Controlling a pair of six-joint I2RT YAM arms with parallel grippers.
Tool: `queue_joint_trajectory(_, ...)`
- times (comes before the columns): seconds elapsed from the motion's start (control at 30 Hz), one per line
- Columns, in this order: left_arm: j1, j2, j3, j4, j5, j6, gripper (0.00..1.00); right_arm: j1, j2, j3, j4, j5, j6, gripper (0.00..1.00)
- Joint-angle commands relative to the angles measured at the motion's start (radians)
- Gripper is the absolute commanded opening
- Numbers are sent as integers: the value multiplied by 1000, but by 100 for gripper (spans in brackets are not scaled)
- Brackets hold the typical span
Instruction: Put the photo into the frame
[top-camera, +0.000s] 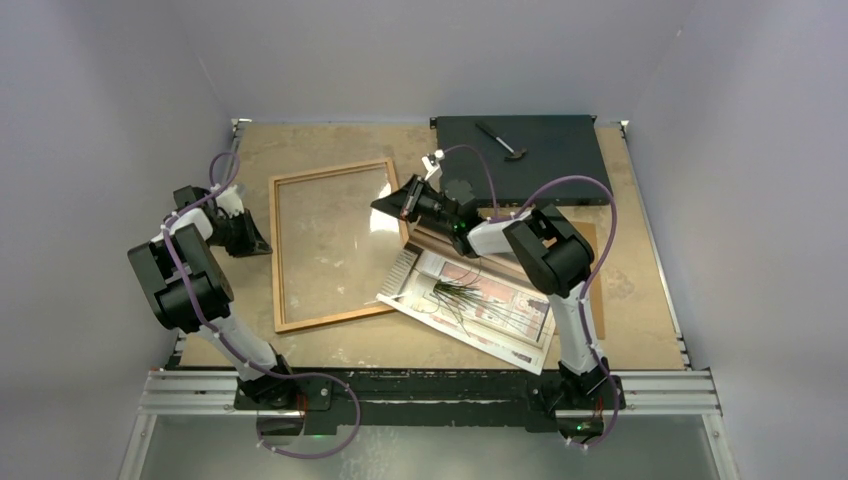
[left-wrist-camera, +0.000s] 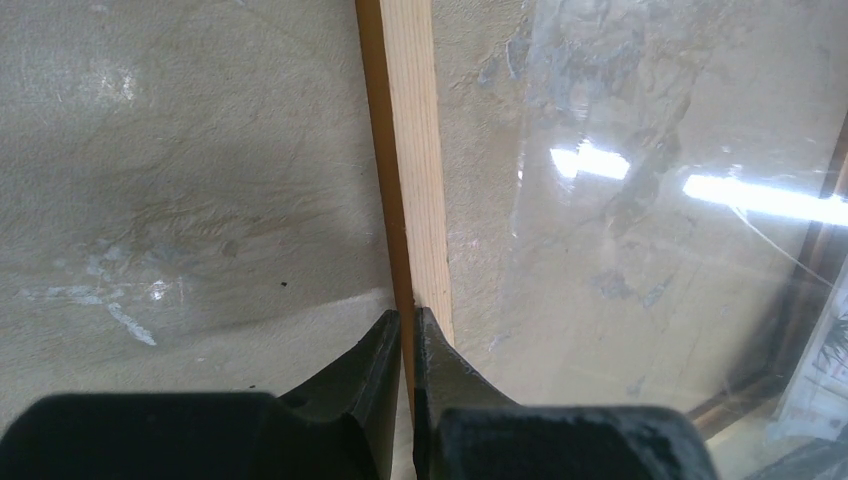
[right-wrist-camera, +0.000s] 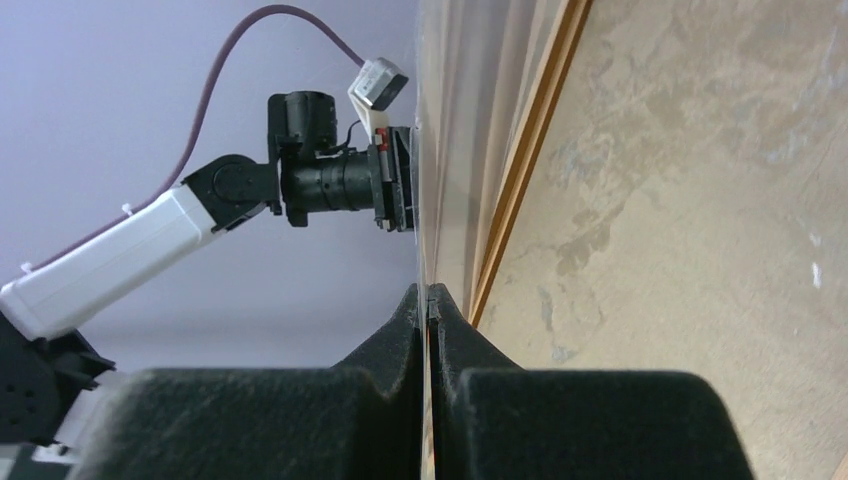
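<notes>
— Two claws, both busy?
— Yes. The left claw is clenched on the left rail of the frame. The right claw is pinched shut at its right edge.
— And the photo?
— Flat on the table, just right of the frame. Beige building, dark grass lines. It looks thin, glossy and floppy, so I'd pinch a corner.

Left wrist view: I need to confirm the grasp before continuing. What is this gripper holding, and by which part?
The left gripper is closed on the thin orange-brown wooden picture frame, at the outer edge of its left side rail.
</notes>
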Motion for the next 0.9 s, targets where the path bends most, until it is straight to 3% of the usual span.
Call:
queue_joint_trajectory(0.0, -21, 50, -42, 34, -56, 16, 7, 23, -5, 8, 39, -26, 146, 0)
queue_joint_trajectory(0.13, -21, 46, -56, 40, -56, 19, 6, 33, -40, 61, -124, -5, 118, 0)
queue_joint_trajectory(0.33, -21, 44, -60, 44, -45, 19, 6, 35, -45, 91, -237, 19, 118, 0)
queue_joint_trajectory(0.87, -18, 40, -71, 47, -41, 35, 5, 46, -111, 104, -339, 84, 215, 0)
